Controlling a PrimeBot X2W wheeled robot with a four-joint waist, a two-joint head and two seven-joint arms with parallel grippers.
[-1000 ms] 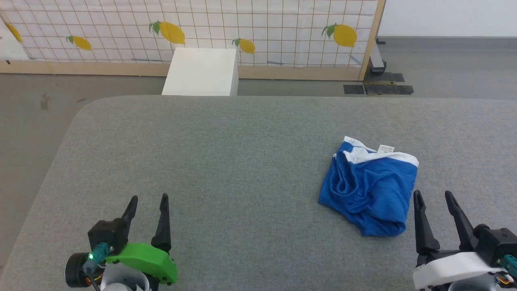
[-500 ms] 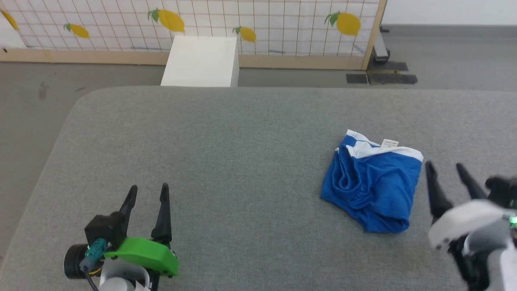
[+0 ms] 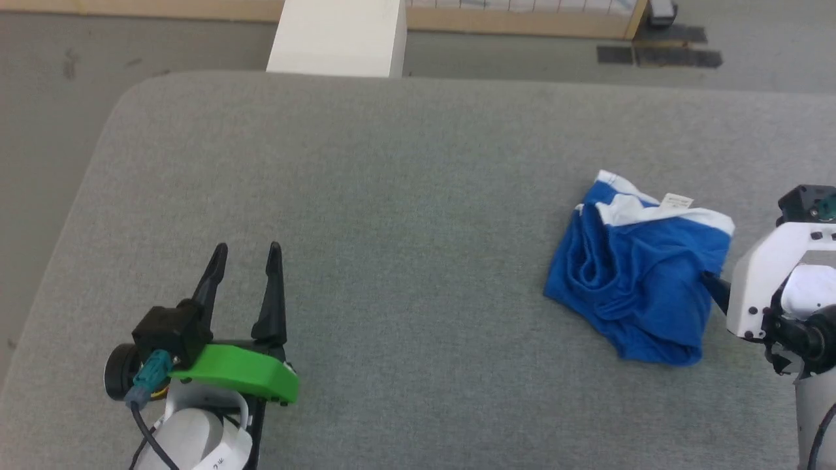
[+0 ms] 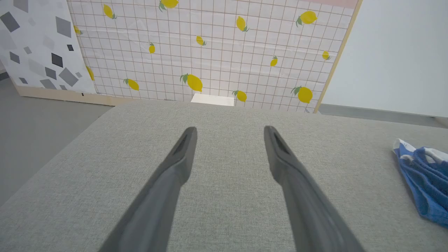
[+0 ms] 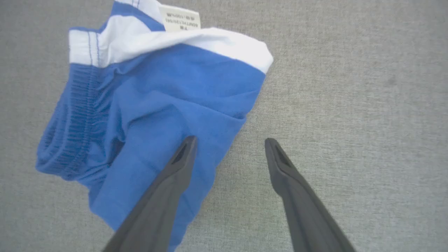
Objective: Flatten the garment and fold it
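The garment (image 3: pixel 643 267) lies crumpled on the right side of the grey table: bright blue shorts with a white band and a small label (image 5: pixel 180 17) at the far edge. Its gathered waistband (image 5: pixel 70 129) bunches on the left. My right gripper (image 5: pixel 230 139) hangs open above the garment's right edge, pointing down, one finger over blue cloth and the other over bare table. In the head view its white wrist housing (image 3: pixel 764 274) covers most of the fingers. My left gripper (image 3: pixel 247 247) rests open and holds nothing at the near left, far from the garment (image 4: pixel 425 182).
The grey padded table (image 3: pixel 392 163) has a rounded far-left corner, with floor beyond it. A white box (image 3: pixel 336 36) stands just past the far edge. A lemon-print screen (image 4: pixel 210 45) closes off the back.
The head camera has tilted down, shifting the whole picture. My right arm came down and turned over, from beside the garment to pointing down at its right edge. The left gripper moved only slightly.
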